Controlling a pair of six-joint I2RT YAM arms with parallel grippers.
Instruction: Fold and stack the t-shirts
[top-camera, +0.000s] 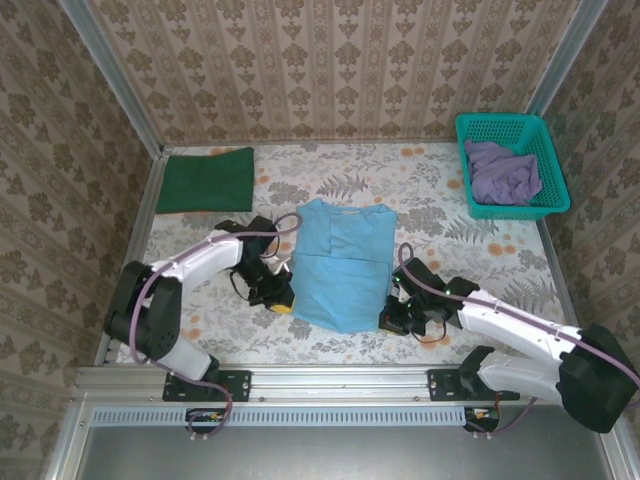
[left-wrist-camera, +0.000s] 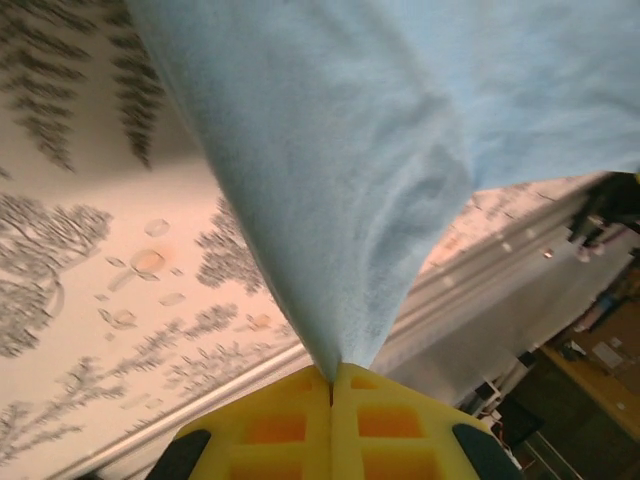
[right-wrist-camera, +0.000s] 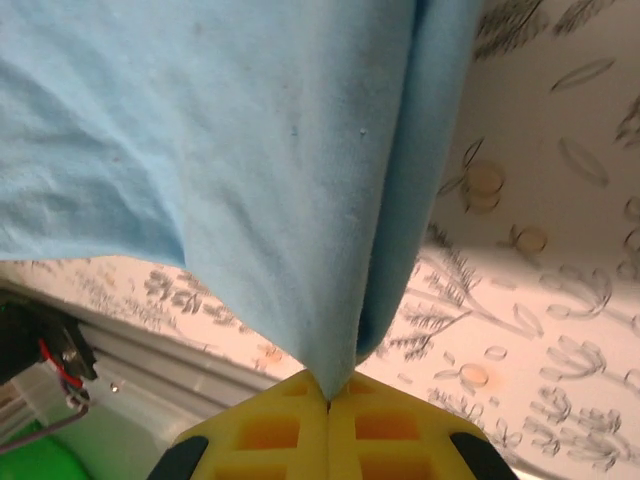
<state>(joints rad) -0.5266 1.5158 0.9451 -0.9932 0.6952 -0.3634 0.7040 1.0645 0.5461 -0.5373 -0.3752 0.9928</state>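
Light blue t-shirt (top-camera: 342, 262) lies centre frame, w/ left gripper (top-camera: 277, 295) & right gripper (top-camera: 392, 318) each pinched tight on a lower-edge corner of it. To fold well: raise both corners together, keep the edge taut & level, carry it up-frame to the collar w/o dragging the layer beneath. Dark green tee (top-camera: 207, 180) sits folded upper left; purple tee (top-camera: 503, 172) in teal basket (top-camera: 500, 120) upper right.

Table (top-camera: 440, 215): floral-patterned top.
Light blue t-shirt (top-camera: 343, 262): centre, laid flat, fold line across its middle.
Left gripper (top-camera: 277, 293): at the shirt's near left corner.
Right gripper (top-camera: 392, 318): at its near right corner.
Dark green t-shirt (top-camera: 207, 180): folded, far left.
Purple t-shirt (top-camera: 503, 172): crumpled inside teal basket (top-camera: 520, 211), far right.
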